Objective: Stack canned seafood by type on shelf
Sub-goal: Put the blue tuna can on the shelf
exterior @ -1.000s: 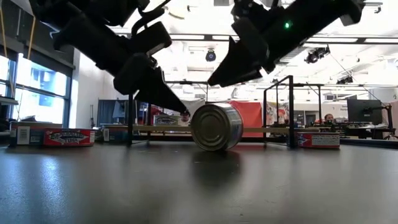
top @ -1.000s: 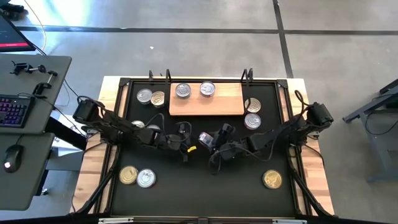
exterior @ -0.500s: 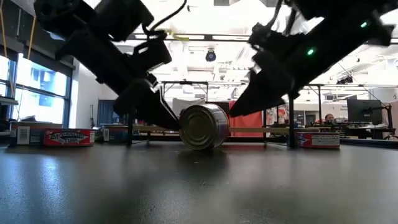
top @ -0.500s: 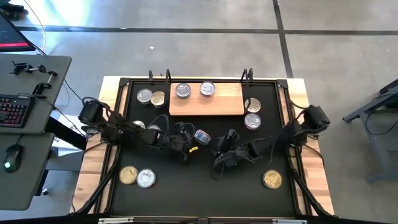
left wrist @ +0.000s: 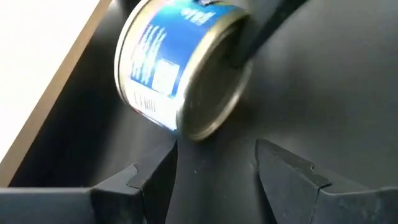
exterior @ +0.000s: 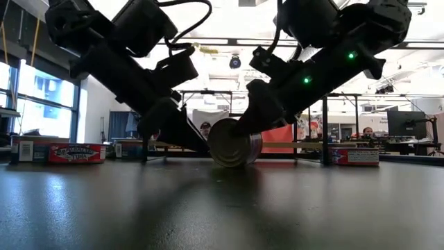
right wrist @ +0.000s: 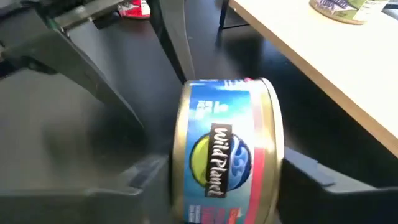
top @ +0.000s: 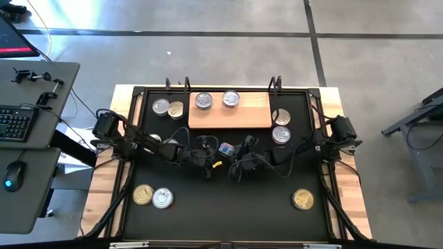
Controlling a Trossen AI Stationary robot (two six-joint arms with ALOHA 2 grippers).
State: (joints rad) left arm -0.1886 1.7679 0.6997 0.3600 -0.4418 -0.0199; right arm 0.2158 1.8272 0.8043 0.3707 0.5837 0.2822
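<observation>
A round blue-labelled metal tin stood on edge mid-mat, at six o'clock of the pale wooden shelf board. The right gripper straddled it, fingers either side; grip unclear. The left gripper gaped empty just beside it at nine o'clock.

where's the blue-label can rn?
High view: blue-label can on its edge mid-mat, just below the shelf, between the left gripper and right gripper.
</observation>
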